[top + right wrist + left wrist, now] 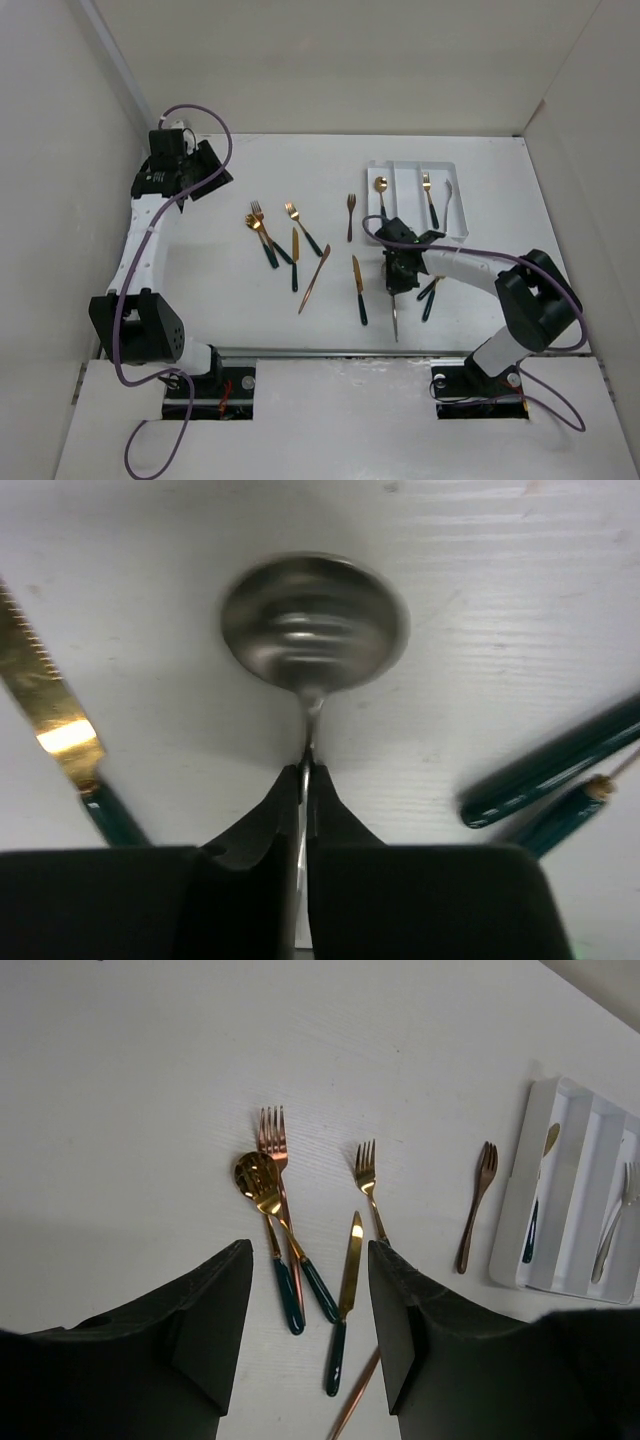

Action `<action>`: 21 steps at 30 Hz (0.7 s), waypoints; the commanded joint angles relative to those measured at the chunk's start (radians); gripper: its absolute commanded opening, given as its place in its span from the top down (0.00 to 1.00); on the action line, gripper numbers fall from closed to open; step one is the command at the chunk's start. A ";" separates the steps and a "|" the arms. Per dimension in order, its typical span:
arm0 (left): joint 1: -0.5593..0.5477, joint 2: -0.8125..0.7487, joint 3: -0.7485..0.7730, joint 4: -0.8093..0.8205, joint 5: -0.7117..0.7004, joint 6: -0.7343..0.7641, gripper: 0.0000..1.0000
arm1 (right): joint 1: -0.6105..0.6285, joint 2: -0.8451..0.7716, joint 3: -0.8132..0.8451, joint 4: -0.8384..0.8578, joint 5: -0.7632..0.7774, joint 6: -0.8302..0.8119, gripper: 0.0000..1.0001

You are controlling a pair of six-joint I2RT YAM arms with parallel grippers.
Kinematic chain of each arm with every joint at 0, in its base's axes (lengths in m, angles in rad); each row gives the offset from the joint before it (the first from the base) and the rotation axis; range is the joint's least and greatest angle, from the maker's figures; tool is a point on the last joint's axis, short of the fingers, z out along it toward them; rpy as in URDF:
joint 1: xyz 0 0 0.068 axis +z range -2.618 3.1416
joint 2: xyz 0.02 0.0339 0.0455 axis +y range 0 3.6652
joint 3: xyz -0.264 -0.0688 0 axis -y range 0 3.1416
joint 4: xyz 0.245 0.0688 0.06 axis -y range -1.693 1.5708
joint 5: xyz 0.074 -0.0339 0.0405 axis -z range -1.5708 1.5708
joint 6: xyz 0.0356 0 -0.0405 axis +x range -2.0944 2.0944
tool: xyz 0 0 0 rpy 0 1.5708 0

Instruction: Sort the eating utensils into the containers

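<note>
Walls box in a white bench strewn with gold, green-handled cutlery. Right claw pinches a silver spoon by the neck near the white divided tray; left claw hangs half open.

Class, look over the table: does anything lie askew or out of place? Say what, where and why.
Nothing looks spilled or broken. Left of centre, a gold spoon with dark green handle, a gold green-handled fork and a copper-toned fork lie crossed over one another in an untidy heap.
</note>
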 commanded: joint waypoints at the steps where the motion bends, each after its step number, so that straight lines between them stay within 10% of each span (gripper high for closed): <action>1: 0.019 -0.040 -0.037 0.032 0.031 -0.026 0.54 | 0.059 0.021 0.014 0.063 0.002 -0.032 1.00; 12: 0.074 -0.059 -0.137 0.085 0.123 -0.046 0.54 | 0.130 -0.174 0.230 0.092 0.033 -0.120 1.00; 21: 0.074 -0.059 -0.198 0.131 0.132 -0.012 0.55 | -0.145 0.174 0.734 0.040 0.017 -0.345 1.00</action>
